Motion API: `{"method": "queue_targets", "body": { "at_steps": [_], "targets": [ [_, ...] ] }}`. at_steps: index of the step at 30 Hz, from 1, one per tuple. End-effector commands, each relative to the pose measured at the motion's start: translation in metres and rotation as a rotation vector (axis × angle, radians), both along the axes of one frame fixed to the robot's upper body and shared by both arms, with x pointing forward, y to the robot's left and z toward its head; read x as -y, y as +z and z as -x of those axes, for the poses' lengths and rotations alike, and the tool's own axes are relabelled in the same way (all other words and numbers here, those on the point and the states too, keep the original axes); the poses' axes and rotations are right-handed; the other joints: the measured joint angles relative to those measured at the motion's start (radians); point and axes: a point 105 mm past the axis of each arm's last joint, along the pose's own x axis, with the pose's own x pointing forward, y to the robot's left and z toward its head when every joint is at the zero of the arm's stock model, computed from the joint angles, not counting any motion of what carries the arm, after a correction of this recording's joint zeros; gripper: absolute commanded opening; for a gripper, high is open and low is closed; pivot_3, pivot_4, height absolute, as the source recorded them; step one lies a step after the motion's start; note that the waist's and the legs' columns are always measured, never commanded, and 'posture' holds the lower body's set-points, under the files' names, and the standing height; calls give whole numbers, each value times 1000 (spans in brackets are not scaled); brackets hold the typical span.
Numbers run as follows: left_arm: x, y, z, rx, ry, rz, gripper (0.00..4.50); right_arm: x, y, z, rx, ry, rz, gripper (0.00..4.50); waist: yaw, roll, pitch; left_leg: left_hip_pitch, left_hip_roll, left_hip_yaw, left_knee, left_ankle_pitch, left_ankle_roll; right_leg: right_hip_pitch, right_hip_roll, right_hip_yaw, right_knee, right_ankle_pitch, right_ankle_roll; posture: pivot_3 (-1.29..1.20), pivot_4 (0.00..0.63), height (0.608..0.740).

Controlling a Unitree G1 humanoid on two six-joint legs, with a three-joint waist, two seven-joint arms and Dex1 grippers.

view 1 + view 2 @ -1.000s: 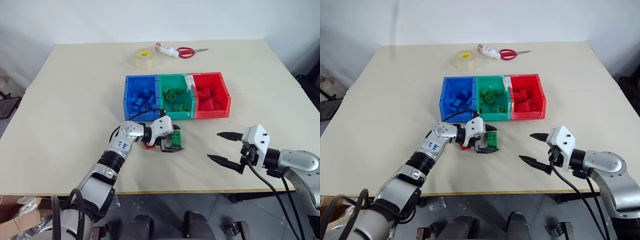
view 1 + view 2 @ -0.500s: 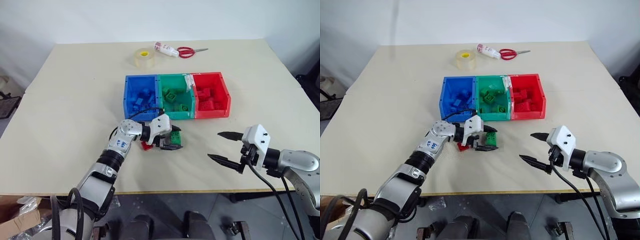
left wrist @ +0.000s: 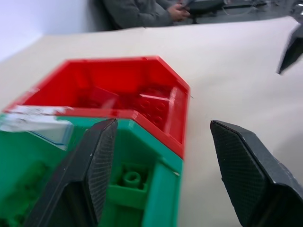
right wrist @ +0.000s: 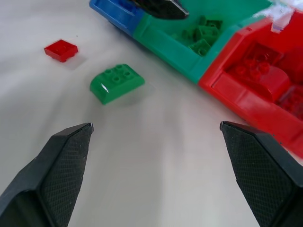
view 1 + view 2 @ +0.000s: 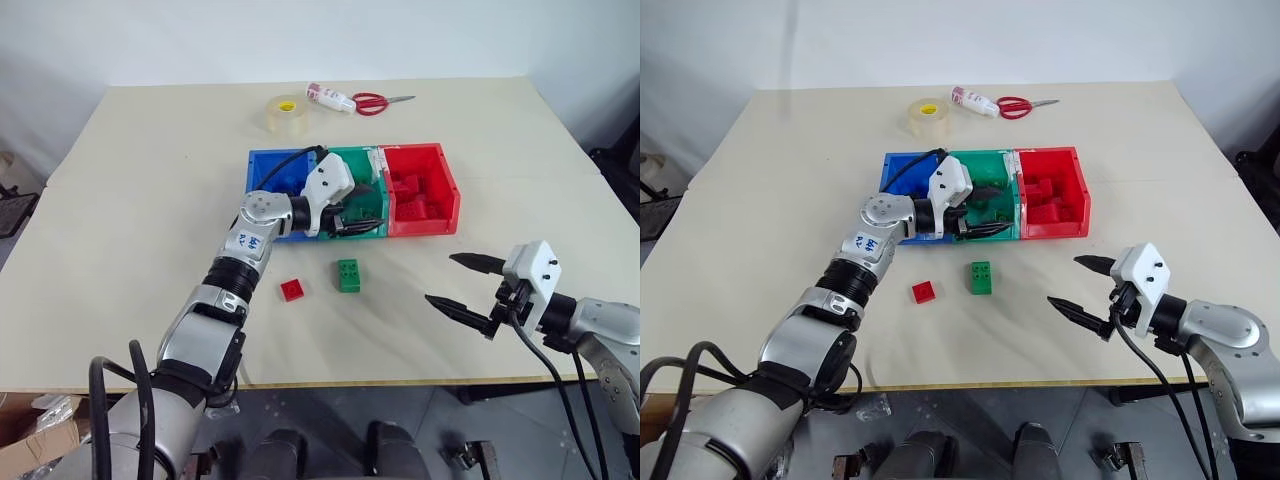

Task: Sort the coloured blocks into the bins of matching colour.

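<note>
A: Start nearest the robot. What is the right gripper doing?

B: It hangs over the bare table at about four o'clock from the middle of the tabletop, its two black fingers spread wide, with nothing between them.

A: And the loose blocks?

B: Two lie on the table in front of the bins. The green block sits near the centre, studs up, and the red block lies just beside it at nine o'clock, apart from it. Neither touches a bin or a gripper.

A: Where is the left gripper?

B: It is raised over the green bin, at twelve o'clock from the green block. Its fingers are parted. In the left wrist view I see only the bin's inside and the table between them, so it holds nothing.

A: How do the bins stand?

B: The three are joined in a row across the middle of the table. The blue bin is at the nine o'clock end, the green bin is in the middle, and the red bin is at the three o'clock end. Each has blocks of its own colour inside.

A: Anything farther back?

B: At twelve o'clock, near the far edge, lie a roll of clear tape, a small white bottle and red-handled scissors.
</note>
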Motion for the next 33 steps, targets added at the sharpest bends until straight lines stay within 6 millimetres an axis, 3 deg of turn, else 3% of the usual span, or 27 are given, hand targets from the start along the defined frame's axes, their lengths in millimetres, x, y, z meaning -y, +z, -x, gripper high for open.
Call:
{"method": "queue_targets", "body": {
  "at_steps": [1, 4, 8, 13, 25, 33],
  "targets": [
    [-13, -10, 13, -37, -41, -68, 3295, 1, 13, 6, 56, -4, -3, 4500, -5, 0, 0, 0, 0, 0, 0, 0, 0, 0, 0, 0, 0, 0, 0, 0, 150, 740],
    [-25, -25, 26, -89, -72, -141, 3295, 2, 12, 6, 48, -3, 1, 4500, -3, 0, 0, 0, 0, 0, 0, 0, 0, -1, 0, 1, 1, 0, 0, 0, 150, 740],
    [-32, -27, 36, -118, -33, -172, 4455, 2, 13, 3, 45, 9, 5, 4500, 4, 0, 0, 0, 0, 0, 1, 0, 0, -1, 0, 1, 1, 0, 0, 0, 150, 740],
    [-30, -27, 56, -133, 11, -163, 4484, 1, 14, -2, 37, 36, 14, 4500, 3, 0, 0, 0, 0, -1, 1, 0, 0, 0, 0, 2, 1, 0, 0, 0, 150, 740],
    [-3, -35, 55, -173, 418, -40, 4484, 3, 17, 1, 23, 140, 32, 4500, 6, 0, 0, 0, 0, -1, 1, 0, 0, 0, 0, 2, 1, 0, 0, 0, 150, 740],
    [-17, -49, 60, -229, 575, -162, 4484, 2, 16, 3, 19, 169, 28, 4500, 5, 0, 0, 1, 0, 0, 1, 0, 0, 0, 0, 2, 1, 0, 0, 0, 150, 740]
  ]
}}
